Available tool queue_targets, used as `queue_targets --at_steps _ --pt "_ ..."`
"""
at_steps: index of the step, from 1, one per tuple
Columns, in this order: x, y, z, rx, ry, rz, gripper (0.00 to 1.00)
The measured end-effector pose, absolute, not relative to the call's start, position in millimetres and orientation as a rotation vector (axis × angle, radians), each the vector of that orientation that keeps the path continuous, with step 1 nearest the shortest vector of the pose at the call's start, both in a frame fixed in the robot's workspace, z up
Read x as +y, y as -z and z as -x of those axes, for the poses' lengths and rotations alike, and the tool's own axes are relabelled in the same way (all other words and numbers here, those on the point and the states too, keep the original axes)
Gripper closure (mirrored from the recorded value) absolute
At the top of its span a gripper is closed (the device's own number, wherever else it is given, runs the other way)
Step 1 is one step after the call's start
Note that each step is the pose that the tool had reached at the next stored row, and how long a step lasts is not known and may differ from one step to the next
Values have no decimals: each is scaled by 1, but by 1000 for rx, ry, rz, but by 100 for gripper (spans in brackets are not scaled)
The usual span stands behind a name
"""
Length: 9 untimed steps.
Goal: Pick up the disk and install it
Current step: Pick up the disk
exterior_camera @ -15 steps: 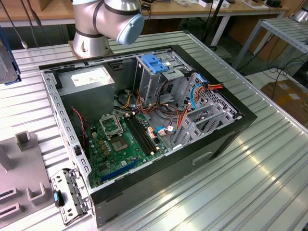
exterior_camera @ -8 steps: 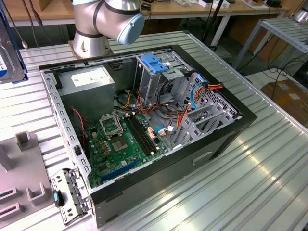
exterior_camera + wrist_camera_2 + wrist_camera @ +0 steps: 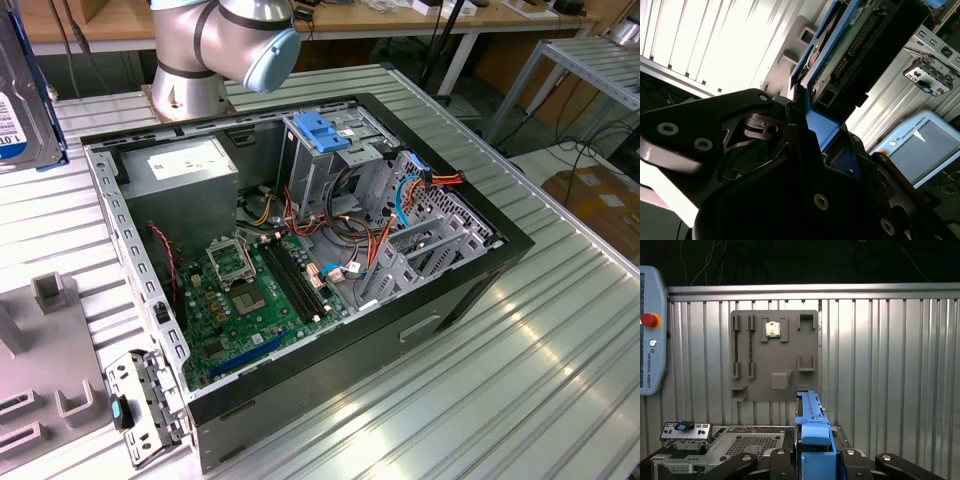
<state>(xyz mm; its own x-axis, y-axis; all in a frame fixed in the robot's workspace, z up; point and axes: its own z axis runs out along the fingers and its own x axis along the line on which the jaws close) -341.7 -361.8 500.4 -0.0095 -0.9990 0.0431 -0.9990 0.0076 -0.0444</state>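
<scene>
The disk (image 3: pixel 847 47) is a grey-metal drive with a green circuit board, framed by a bright blue carrier rail. My gripper (image 3: pixel 812 127) is shut on its blue rail, with a dark finger on each side. In the first wrist view the disk (image 3: pixel 811 422) stands on edge between the fingers of the gripper (image 3: pixel 812 459), lifted above the table. At the far left edge of the exterior view, the disk (image 3: pixel 20 95) hangs in the air, well clear of the open computer case (image 3: pixel 470 290).
Inside the case a metal drive cage carries a light-blue latch (image 3: pixel 322 132), beside the motherboard (image 3: pixel 250 290) and the cables. A grey fixture plate (image 3: pixel 774 355) lies on the ribbed table, and a metal bracket hinged to the case's edge sticks out over it. A teach pendant (image 3: pixel 650 330) lies nearby. The arm's base (image 3: pixel 220 45) stands behind the case.
</scene>
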Motion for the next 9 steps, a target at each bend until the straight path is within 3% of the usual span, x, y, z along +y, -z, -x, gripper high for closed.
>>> queue_targets --at_steps 9 --pt "-362 -501 332 2228 99 2209 63"
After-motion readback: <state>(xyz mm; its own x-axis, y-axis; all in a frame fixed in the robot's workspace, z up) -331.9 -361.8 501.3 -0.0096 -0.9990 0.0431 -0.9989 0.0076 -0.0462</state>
